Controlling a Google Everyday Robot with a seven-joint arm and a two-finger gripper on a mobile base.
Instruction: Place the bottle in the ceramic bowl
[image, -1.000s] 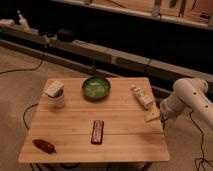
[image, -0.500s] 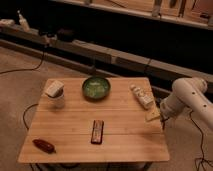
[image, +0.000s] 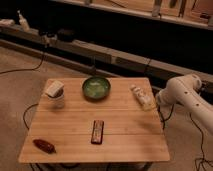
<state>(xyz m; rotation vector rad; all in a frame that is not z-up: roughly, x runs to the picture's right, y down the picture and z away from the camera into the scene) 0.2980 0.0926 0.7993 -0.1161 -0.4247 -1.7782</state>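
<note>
The cream-white bottle (image: 141, 96) lies on its side near the right edge of the wooden table (image: 75, 125), neck pointing away from me. The green ceramic bowl (image: 96, 88) sits empty at the table's back middle, to the left of the bottle. My white arm (image: 182, 92) reaches in from the right. Its gripper (image: 151, 105) is at the table's right edge, at the near end of the bottle. I cannot tell whether it touches the bottle.
A clear jar topped by a white block (image: 55, 93) stands at the back left. A dark flat bar (image: 97, 132) lies at the front middle and a red object (image: 44, 145) at the front left. Cables run on the floor. A low shelf with a far white spray bottle (image: 21, 20) runs behind.
The gripper has shifted slightly up along the table's right edge toward the bottle's near end. The bottle and the bowl have not moved.
</note>
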